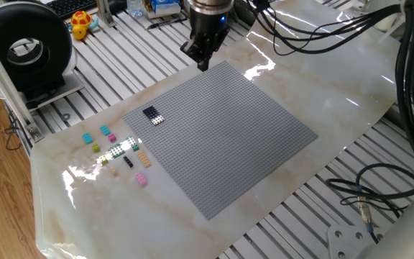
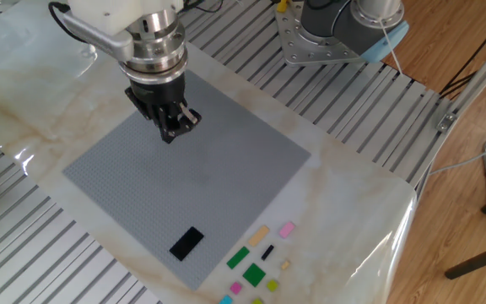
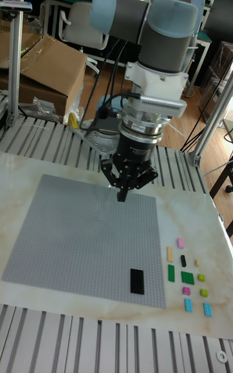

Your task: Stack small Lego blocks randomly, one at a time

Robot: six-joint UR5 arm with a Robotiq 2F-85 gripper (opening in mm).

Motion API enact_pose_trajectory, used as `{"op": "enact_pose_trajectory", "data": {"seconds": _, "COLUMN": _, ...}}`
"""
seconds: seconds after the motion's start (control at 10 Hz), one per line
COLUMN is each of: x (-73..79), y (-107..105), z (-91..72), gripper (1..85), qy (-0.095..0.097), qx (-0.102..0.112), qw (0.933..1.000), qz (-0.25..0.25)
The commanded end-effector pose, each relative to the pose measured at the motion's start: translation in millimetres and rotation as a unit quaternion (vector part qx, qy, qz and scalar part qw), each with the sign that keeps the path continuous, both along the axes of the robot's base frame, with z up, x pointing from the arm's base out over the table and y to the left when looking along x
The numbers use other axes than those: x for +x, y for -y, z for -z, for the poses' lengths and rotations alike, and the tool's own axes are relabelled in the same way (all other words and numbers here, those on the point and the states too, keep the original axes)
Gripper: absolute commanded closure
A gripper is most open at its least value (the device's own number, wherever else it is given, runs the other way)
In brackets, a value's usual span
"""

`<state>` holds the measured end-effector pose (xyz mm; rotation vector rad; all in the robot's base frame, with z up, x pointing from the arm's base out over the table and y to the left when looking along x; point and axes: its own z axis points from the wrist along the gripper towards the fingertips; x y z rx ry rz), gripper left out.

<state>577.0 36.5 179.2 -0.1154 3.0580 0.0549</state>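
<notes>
The small Lego blocks [image 1: 121, 149] lie loose on the marble sheet left of the grey baseplate [image 1: 221, 137]: cyan, pink, yellow-green, green, tan and black pieces. A black block [image 1: 149, 112] sits on the plate near that cluster. My gripper [image 1: 202, 62] hangs above the plate's far corner, fingers drawn together with nothing visible between them. In the other fixed view the gripper [image 2: 172, 131] is over the plate's far half, away from the black block [image 2: 186, 242] and the loose blocks [image 2: 254, 274]. The tall fixed view shows the gripper [image 3: 122, 197] pointing straight down.
A black reel [image 1: 24, 47] and a yellow toy [image 1: 81, 25] stand at the back left. Cables [image 1: 365, 194] trail off the table's right side. The arm's base [image 2: 344, 25] is mounted beyond the plate. A cardboard box [image 3: 45, 68] sits behind the table.
</notes>
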Motion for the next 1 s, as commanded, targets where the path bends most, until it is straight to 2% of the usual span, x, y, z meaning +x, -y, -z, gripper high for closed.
{"op": "enact_pose_trajectory", "data": {"seconds": 0.0, "x": 16.0, "y": -40, "z": 1.5, "gripper": 72.7, "qy": 0.006, "qx": 0.018, "qw": 0.9997, "qz": 0.017}}
{"op": "enact_pose_trajectory", "data": {"seconds": 0.1, "x": 19.8, "y": -50, "z": 0.6, "gripper": 72.7, "qy": 0.004, "qx": 0.017, "qw": 0.9996, "qz": 0.023}}
{"op": "enact_pose_trajectory", "data": {"seconds": 0.3, "x": 7.4, "y": -40, "z": 1.5, "gripper": 74.3, "qy": -0.021, "qx": -0.005, "qw": 0.9995, "qz": 0.023}}
{"op": "enact_pose_trajectory", "data": {"seconds": 0.4, "x": 2.9, "y": -37, "z": 1.7, "gripper": 74.3, "qy": -0.029, "qx": -0.011, "qw": 0.9995, "qz": 0.000}}
{"op": "enact_pose_trajectory", "data": {"seconds": 0.5, "x": 6.8, "y": -32, "z": 1.6, "gripper": 76.0, "qy": -0.021, "qx": -0.022, "qw": 0.9995, "qz": -0.007}}
{"op": "enact_pose_trajectory", "data": {"seconds": 0.6, "x": 6.0, "y": -34, "z": 1.6, "gripper": 76.0, "qy": -0.023, "qx": -0.019, "qw": 0.9996, "qz": -0.005}}
{"op": "enact_pose_trajectory", "data": {"seconds": 0.8, "x": 8.9, "y": -45, "z": 1.2, "gripper": 73.0, "qy": -0.018, "qx": 0.005, "qw": 0.9998, "qz": 0.013}}
{"op": "enact_pose_trajectory", "data": {"seconds": 0.9, "x": 12.8, "y": -60, "z": 5.1, "gripper": 72.3, "qy": -0.012, "qx": 0.018, "qw": 0.9996, "qz": 0.020}}
